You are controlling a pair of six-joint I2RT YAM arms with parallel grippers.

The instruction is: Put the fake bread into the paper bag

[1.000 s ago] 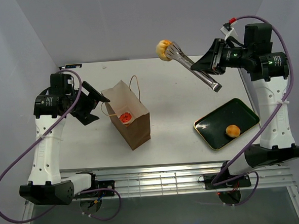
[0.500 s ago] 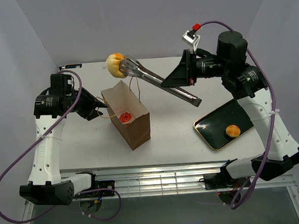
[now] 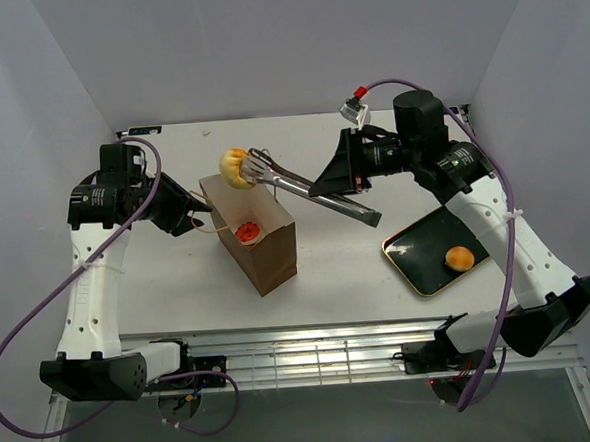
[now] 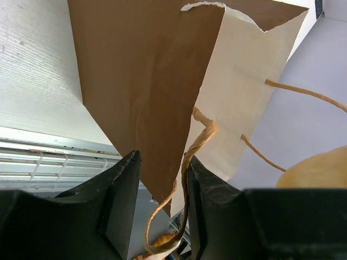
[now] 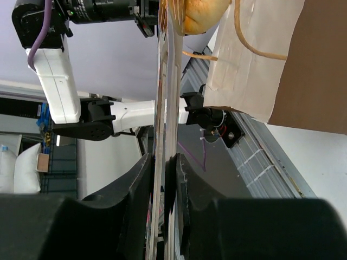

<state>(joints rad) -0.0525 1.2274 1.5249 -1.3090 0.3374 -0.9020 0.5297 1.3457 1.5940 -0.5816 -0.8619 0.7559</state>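
Observation:
The brown paper bag (image 3: pixel 261 245) stands upright left of centre, its mouth open, with a red-frosted donut (image 3: pixel 246 230) inside. My right gripper (image 3: pixel 320 190) is shut on metal tongs (image 3: pixel 303 187). The tongs pinch a golden bun (image 3: pixel 234 166) just above the bag's far left corner. The right wrist view has that bun (image 5: pixel 200 13) at the tongs' tip beside the bag (image 5: pixel 314 65). My left gripper (image 3: pixel 193 219) is at the bag's left rim. Its jaws (image 4: pixel 161 157) stand partly apart, with the bag's cord handle (image 4: pixel 203 132) between them.
A dark green gold-rimmed tray (image 3: pixel 417 246) lies at the right front with another round bun (image 3: pixel 460 258) on it. The bag's far cord handle (image 3: pixel 266 163) arches up beside the tongs. The table's front edge (image 3: pixel 312 327) runs just below the bag and tray.
My right arm has swung left and lower, carrying the tongs and bun from the back middle to above the bag's mouth. My left gripper stayed at the bag's rim and its jaws narrowed.

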